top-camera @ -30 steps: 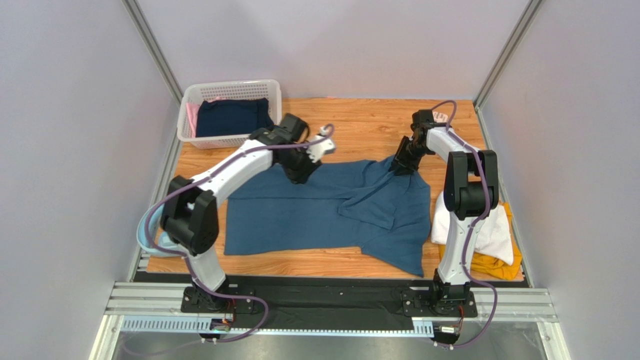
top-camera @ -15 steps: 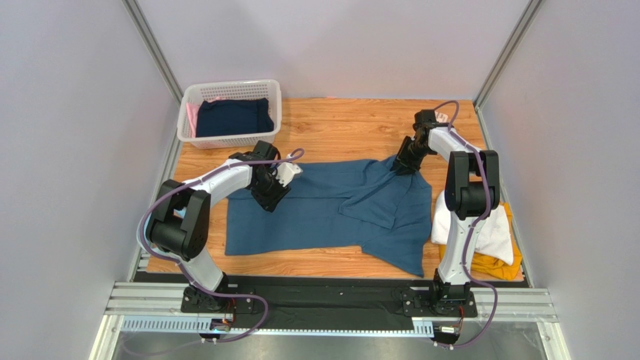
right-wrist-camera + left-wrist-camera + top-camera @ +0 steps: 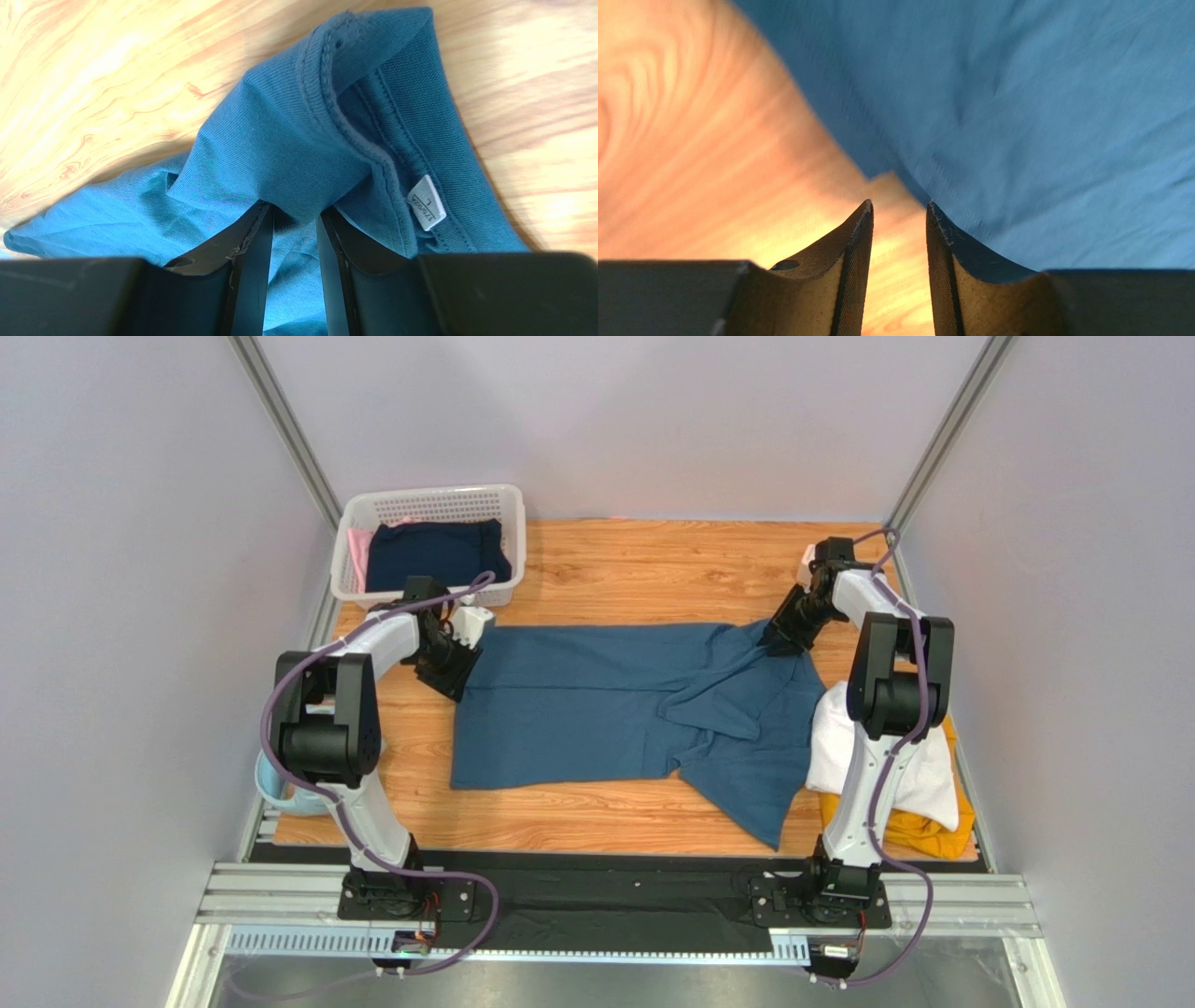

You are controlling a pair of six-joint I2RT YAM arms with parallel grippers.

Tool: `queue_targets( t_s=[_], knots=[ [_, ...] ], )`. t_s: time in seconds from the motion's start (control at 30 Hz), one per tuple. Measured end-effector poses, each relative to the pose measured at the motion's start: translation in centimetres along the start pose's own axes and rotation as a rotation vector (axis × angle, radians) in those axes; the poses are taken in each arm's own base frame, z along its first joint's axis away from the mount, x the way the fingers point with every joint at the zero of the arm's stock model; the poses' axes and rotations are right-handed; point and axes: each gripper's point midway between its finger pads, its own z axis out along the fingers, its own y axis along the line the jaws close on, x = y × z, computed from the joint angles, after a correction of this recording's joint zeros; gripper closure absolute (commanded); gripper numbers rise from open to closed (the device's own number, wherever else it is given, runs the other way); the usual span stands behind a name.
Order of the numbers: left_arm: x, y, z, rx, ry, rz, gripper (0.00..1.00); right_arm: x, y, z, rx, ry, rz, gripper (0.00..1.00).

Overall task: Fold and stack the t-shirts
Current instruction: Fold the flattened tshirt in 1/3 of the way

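The right gripper (image 3: 295, 208) pinches the blue shirt (image 3: 603, 707) collar. The left gripper (image 3: 899, 204) is partly open, empty. Pulling one-handed could bunch it up.

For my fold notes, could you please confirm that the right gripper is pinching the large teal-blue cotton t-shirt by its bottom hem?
Not the hem: the right gripper is pinching the large teal-blue cotton t-shirt by its ribbed collar, beside the white size label, as the right wrist view shows.
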Motion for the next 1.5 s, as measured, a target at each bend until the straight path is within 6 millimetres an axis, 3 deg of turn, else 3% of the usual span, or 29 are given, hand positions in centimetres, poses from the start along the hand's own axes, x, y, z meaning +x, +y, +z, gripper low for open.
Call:
queue_targets(
  t_s=[0.13,0.27,0.33,0.43,0.5,0.6,0.77,0.8,0.9,1.13,1.3,1.5],
  knots=[
    [-1.8,-0.9,0.2,0.033,-0.020,-0.003,0.63,0.3,0.7,0.3,-0.003,0.000,-0.021,0.64],
    [-3.9,-3.0,-1.6,0.048,-0.079,0.032,0.61,0.8,1.6,0.6,-0.010,0.000,-0.047,0.64],
    [-6.1,-4.6,-4.7,0.059,-0.164,0.060,0.60,1.0,2.0,0.7,-0.014,-0.001,-0.058,0.64],
    [-9.3,-4.9,-8.4,0.042,-0.291,0.079,0.60,1.3,2.5,0.8,-0.018,0.000,-0.071,0.65],
    [-10.6,-4.5,-9.3,0.027,-0.334,0.079,0.61,1.5,2.7,0.8,-0.020,0.001,-0.076,0.64],
    [-11.0,-3.8,-6.9,0.030,-0.306,0.059,0.62,1.6,2.8,0.9,-0.020,-0.001,-0.081,0.65],
    [-7.4,-3.5,1.8,0.086,-0.081,-0.016,0.63,1.7,2.8,0.9,-0.024,-0.011,-0.085,0.65],
    [-7.0,-3.5,2.5,0.094,-0.053,-0.032,0.63,1.7,2.8,1.0,-0.025,-0.013,-0.088,0.65],
    [-8.2,-2.8,2.0,0.072,-0.082,-0.032,0.63,2.1,3.2,1.0,-0.025,-0.017,-0.101,0.65],
    [-6.5,-1.5,2.4,0.023,-0.009,-0.035,0.64,3.2,4.2,1.3,-0.031,-0.006,-0.133,0.64],
    [-5.5,1.7,2.0,-0.033,0.003,-0.060,0.64,3.2,4.3,1.3,-0.025,0.002,-0.133,0.63],
    [-5.6,2.9,2.1,-0.059,0.009,-0.057,0.64,2.6,5.0,1.6,-0.024,0.043,-0.127,0.58]
  ],
)
